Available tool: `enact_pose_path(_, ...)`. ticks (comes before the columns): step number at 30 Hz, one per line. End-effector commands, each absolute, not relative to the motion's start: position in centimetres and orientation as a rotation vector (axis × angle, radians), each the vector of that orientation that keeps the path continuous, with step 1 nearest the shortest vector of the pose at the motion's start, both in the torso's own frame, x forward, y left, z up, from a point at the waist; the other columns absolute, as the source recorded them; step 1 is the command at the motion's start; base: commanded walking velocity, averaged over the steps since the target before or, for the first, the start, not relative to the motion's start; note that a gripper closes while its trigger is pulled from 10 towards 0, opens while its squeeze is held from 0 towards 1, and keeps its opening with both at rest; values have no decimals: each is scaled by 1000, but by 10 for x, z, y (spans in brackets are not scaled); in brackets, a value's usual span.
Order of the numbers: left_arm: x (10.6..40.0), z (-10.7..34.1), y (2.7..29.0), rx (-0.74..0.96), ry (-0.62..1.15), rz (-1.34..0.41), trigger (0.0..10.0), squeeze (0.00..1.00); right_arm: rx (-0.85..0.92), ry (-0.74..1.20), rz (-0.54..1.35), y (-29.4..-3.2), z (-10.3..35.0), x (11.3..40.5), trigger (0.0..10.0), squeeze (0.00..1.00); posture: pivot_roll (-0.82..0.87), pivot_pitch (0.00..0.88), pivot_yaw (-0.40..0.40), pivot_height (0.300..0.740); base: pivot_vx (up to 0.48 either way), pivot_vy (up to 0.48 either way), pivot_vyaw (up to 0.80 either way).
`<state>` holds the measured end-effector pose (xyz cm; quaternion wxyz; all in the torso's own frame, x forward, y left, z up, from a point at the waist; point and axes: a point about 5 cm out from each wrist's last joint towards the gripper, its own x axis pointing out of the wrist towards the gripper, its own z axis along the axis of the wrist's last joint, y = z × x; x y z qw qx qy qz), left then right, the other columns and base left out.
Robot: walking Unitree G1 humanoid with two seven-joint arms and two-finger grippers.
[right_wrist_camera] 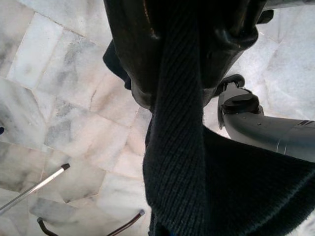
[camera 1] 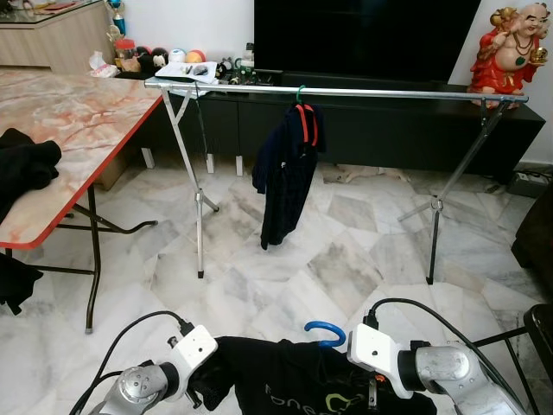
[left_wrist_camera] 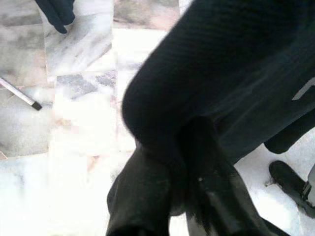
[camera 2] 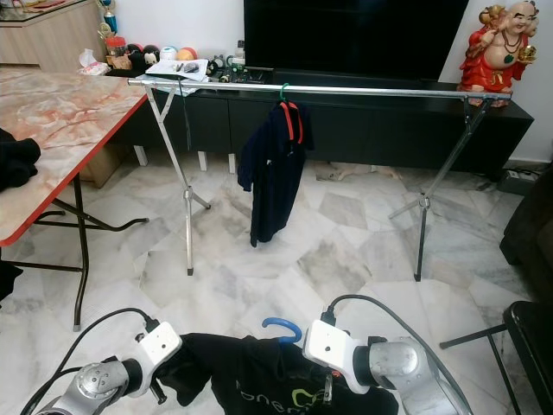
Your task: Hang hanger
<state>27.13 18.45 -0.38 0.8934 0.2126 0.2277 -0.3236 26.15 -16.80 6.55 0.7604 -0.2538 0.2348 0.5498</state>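
Observation:
A black T-shirt [camera 1: 294, 380] on a hanger with a blue hook [camera 1: 324, 330] hangs between my two grippers, low in front of me. My left gripper [left_wrist_camera: 182, 196] is shut on a fold of the shirt's fabric at its left side. My right gripper [right_wrist_camera: 179, 73] is shut on the fabric at the right side, near the hook. Ahead stands a silver drying rail [camera 1: 389, 92]. A dark blue shirt [camera 1: 285, 173] on a red hanger [camera 1: 304, 117] hangs from its middle.
A marble-topped folding table [camera 1: 78, 112] with black clothes [camera 1: 22, 164] stands at the left. The rack's crossed legs [camera 1: 199, 207] rest on the marble floor. A black TV cabinet [camera 1: 380, 130] and a red statue [camera 1: 510, 52] lie behind. A dark chair [camera 1: 540, 328] is at the right.

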Motion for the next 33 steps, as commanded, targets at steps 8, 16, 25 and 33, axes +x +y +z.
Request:
enact_pose_path(8,267,-7,194,445,509,-641,0,0,-602,503,1126,-177,70,269,10000,0,33,64,-15,740,0,0,0)
enact_pose_path(16,266,-9,201,454,520,-595,0,0,-648,549,985,-192,66,278,10000,0,34,64,-15,740,0,0,0)
enact_pose_path(25,269,-7,216,512,527,-468,0,0,-685,619,697,-215,61,292,10000,0,37,67,-17,740,0,0,0)
enact_pose_path(33,267,-10,242,567,607,-227,0,0,-651,601,322,-242,69,311,10000,0,35,69,-20,740,0,0,0)
